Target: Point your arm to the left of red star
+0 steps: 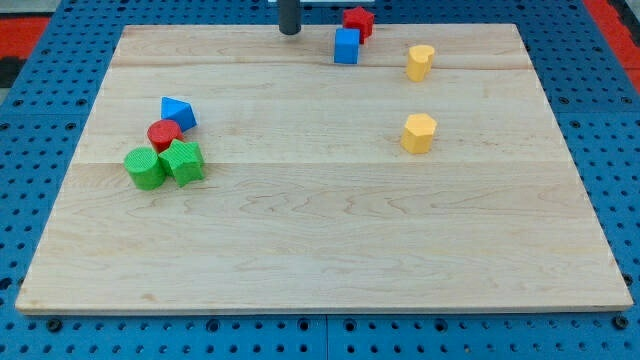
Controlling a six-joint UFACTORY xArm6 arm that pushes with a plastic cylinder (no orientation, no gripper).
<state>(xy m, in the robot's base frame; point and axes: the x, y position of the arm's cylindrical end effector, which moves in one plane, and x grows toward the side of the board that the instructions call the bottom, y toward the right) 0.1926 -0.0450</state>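
Observation:
The red star sits at the view's top edge of the wooden board, right of centre. A blue cube touches it just below and to its left. My tip is the lower end of the dark rod at the view's top. It stands to the left of the red star, about a block's width left of the blue cube, touching neither.
A yellow heart-like block and a yellow hexagon lie at the right. At the left cluster a blue triangle, a red cylinder, a green cylinder and a green star-like block. The wooden board lies on blue pegboard.

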